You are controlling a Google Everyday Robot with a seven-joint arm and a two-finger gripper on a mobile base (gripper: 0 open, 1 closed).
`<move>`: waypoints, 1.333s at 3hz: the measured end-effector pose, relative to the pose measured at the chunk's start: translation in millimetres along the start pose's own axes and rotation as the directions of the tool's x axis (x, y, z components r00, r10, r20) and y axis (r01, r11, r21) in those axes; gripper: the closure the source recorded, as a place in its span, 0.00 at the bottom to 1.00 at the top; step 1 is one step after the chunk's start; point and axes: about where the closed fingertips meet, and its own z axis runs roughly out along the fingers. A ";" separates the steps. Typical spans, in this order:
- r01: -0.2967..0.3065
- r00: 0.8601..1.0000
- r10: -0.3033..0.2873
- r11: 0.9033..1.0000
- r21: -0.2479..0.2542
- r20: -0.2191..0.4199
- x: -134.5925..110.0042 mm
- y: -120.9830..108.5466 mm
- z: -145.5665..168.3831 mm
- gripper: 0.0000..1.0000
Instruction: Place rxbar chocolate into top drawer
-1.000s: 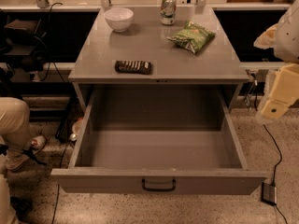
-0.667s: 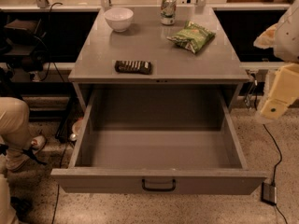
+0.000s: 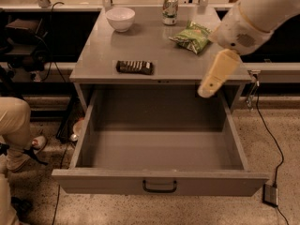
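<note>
**Reach stage: bar not yet picked, drawer standing open**

Camera view. Lying flat on the bench, near the front edge and left of centre: rxbar chocolate, untouched. Standing pulled well out below: top drawer. Hanging at the bench's front right edge, over the drawer's right rear corner: gripper, well apart from the bar and carrying nothing visible. Spread or pressed together: cannot tell. Sitting further back: white bowl, can, green chip bag, the bag lying nearest the arm.

Judging the step as the reach, with the pick not yet begun. Calling next for travelling left along the front edge, descending squarely over the bar's short width, and staying clear of the chip bag.
</note>
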 end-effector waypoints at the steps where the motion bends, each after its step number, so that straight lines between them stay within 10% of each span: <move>1: -0.012 0.998 0.014 0.999 -0.035 0.067 -43.3 -31.4 52.7 0.00; 2: -0.095 0.983 0.106 0.992 -0.080 0.153 -79.1 -55.1 102.4 0.00; 4: -0.048 0.978 0.061 0.996 -0.071 0.201 -95.4 -78.2 131.2 0.00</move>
